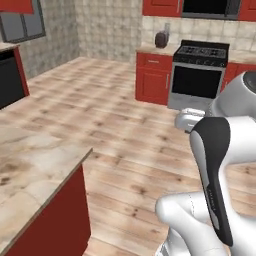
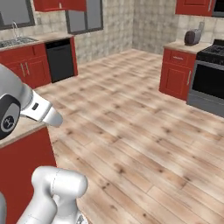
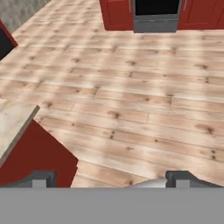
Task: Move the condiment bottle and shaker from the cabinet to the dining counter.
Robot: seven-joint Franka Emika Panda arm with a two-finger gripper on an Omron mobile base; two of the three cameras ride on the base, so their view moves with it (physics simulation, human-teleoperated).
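Two items to move, neither in sight from where I sit. Gripper (image 3: 111, 177) spread wide, holding nothing, over plank floor. Beige-brown marble-topped dining counter with red sides (image 1: 30, 170) lies at near left. Judged: no delivery evident; both fetches remain.

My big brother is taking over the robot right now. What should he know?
Hand: open, holding nothing, pointing over the wooden floor.
Dining counter: its marble corner with red side sits at the robot's left, near the arm; no bottle or shaker shows on the part in view.
Condiment bottle and shaker: can't be seen from here, so I can't say where they are. Red wall cabinets hang across the room above the stove.
Done: nothing that I can confirm.
Left: find both things, then carry them to the dining counter.
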